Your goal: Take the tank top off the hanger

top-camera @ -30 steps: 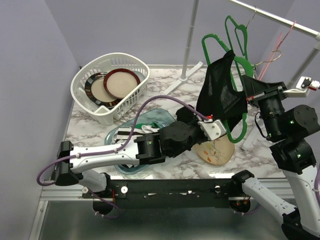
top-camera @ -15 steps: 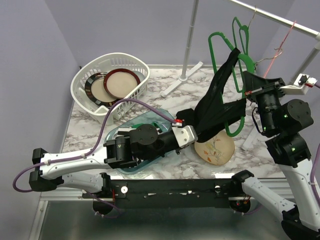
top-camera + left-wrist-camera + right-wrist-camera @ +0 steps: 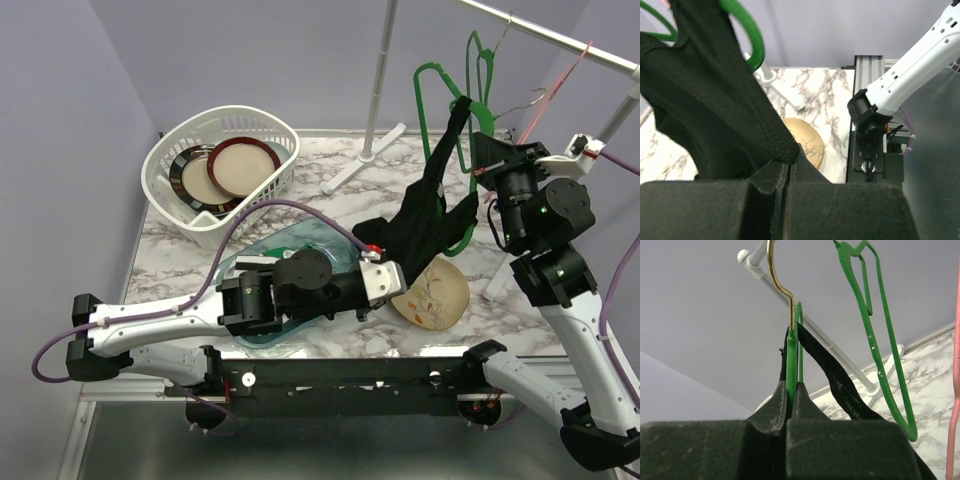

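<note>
The black tank top (image 3: 428, 205) is hanging slantwise above the marble worktop (image 3: 165, 245). One strap is looping over the green hanger (image 3: 791, 357) at the top, and the lower fabric is reaching down near a beige plate (image 3: 440, 295). The left pincer (image 3: 788, 167) is gripping that lower fabric, jaws closed on it. The right pincer (image 3: 791, 395) is clamping the hanger's neck below its gold hook (image 3: 791, 312), jaws pressed tight. A second green hanger (image 3: 909, 432) is dangling beside it.
</note>
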`<move>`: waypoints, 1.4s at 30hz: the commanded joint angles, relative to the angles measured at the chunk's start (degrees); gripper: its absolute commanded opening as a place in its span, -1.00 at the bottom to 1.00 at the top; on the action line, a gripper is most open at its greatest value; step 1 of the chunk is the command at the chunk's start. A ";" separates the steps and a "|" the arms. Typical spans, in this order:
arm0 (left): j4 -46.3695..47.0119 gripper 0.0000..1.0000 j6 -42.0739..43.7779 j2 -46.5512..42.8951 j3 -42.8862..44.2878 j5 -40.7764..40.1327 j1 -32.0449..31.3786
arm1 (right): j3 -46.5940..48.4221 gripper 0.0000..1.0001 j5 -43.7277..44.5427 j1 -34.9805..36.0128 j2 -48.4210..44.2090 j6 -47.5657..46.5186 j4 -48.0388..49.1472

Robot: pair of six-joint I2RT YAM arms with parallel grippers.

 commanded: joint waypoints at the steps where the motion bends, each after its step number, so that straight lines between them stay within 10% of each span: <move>1: 2.65 -1.00 -2.72 5.22 5.38 5.88 -0.66 | -4.33 -0.99 2.93 0.00 -0.43 2.87 12.83; 8: 0.99 -1.00 -3.52 7.87 6.81 8.80 -1.10 | -4.52 -0.99 7.32 0.00 1.59 2.00 17.41; 22: 1.16 -1.00 -0.46 -5.22 -10.15 -20.26 -0.83 | 12.52 -0.99 0.12 0.00 3.79 -2.39 -0.42; 31: -0.95 -1.00 0.44 -5.05 -10.42 -24.34 2.59 | 15.70 -0.99 2.49 0.00 0.19 -9.77 -2.72; 42: -1.22 -1.00 -1.94 -1.54 -3.84 -30.67 13.39 | 19.31 -0.99 -16.21 0.00 -7.53 -10.66 -19.22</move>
